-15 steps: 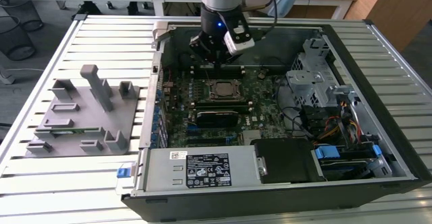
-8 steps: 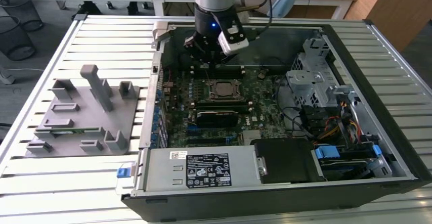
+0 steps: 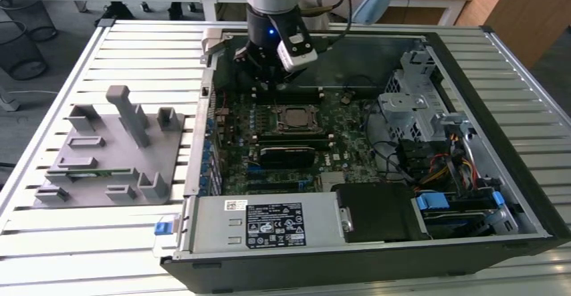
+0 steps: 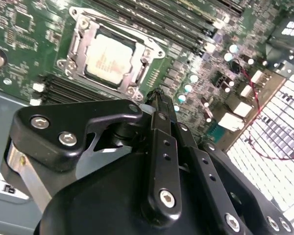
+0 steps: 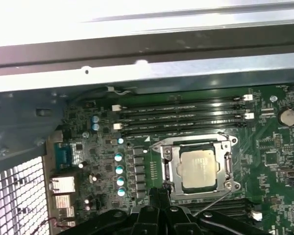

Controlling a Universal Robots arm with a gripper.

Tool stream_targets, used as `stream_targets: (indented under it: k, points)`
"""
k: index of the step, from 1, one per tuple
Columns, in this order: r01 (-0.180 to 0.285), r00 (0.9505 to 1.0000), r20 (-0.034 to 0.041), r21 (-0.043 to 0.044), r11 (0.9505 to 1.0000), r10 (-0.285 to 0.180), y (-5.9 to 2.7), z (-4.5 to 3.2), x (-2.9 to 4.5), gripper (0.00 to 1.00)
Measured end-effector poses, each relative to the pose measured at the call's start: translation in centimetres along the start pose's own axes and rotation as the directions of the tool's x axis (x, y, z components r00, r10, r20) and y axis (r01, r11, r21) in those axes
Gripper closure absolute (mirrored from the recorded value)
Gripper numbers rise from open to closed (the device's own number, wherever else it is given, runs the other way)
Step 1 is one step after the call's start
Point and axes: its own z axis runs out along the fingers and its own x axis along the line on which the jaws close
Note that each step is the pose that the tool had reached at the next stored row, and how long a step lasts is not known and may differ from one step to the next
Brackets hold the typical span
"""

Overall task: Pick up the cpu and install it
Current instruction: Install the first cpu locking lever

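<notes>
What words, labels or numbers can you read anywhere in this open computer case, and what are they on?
None can be quoted.
On the silver metal box, the black-and-white labels: print too small to read.
On the silver-grey square cpu: faint markings, too blurred to read.

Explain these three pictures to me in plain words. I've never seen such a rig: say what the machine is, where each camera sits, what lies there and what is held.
The dark column in the exterior view is a robot arm, ending in a grasping tool. That camera stands off the arm and looks down on a slatted metal table. On it lie an opened computer and, at the exterior view's left, a grey tray of plastic blocks. Both wrist views come from cameras riding on the arm, looking past the tool at the circuit board. The silver square is the cpu, sitting in its socket. The tool is close by it, shut, holding nothing.
</notes>
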Motion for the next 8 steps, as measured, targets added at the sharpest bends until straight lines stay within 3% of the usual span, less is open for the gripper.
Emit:
stream_targets:
  k: [5, 8]
  points:
    - [0.000, 1.0000, 0.0000, 0.0001, 1.0000, 0.000, 0.11, 0.02, 0.99, 0.89]
    - [0.000, 1.0000, -0.0001, 0.0001, 1.0000, 0.000, 0.53, 0.03, 1.16, 0.89]
